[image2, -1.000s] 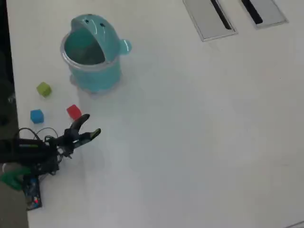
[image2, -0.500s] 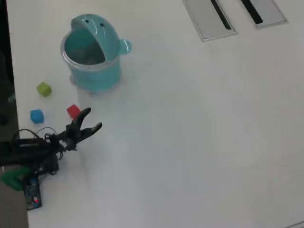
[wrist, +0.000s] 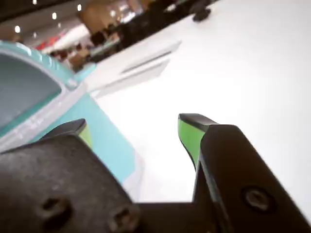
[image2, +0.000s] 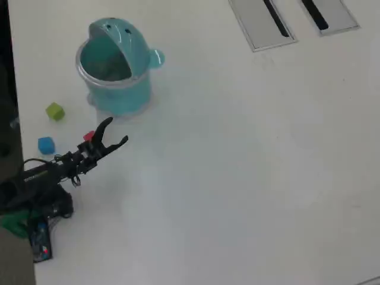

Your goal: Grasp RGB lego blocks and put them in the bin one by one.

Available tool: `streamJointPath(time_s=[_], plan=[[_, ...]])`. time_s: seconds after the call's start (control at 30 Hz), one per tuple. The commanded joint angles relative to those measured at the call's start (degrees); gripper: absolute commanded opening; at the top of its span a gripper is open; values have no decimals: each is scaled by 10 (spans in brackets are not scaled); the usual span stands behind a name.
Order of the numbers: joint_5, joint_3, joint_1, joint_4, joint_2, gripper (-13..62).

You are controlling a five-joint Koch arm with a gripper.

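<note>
Beside the gripper [image2: 114, 132], on the white table [image2: 249, 178], the red cube [image2: 89, 136] lies half hidden under the upper jaw, just below the teal bin [image2: 116, 65]. It looks light, rigid and smooth-sided, so it should take a pinch across two opposite flat faces, though it could skid if nudged. The jaws stand spread and empty. The blue cube [image2: 46, 145] and yellow-green cube [image2: 55, 111] lie farther left in the overhead view.
</note>
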State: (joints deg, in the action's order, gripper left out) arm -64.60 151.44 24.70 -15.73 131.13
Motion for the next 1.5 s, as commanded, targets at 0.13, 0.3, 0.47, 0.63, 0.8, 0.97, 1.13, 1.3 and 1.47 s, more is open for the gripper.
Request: streamJointPath(time_s=[0.13, 0.3, 0.47, 0.63, 0.8, 0.97, 1.13, 1.3, 1.47], plan=[[-93, -98, 114, 49, 45, 326], [-233, -139, 197, 187, 45, 332], [-320, -153, 220, 255, 43, 332], [-354, -138, 236, 269, 38, 341], [-355, -98, 235, 269, 34, 330], [-355, -61, 235, 272, 30, 330], [-355, -41, 237, 272, 9, 330], [-354, -44, 240, 273, -18, 329], [-354, -48, 266, 273, -58, 328]])
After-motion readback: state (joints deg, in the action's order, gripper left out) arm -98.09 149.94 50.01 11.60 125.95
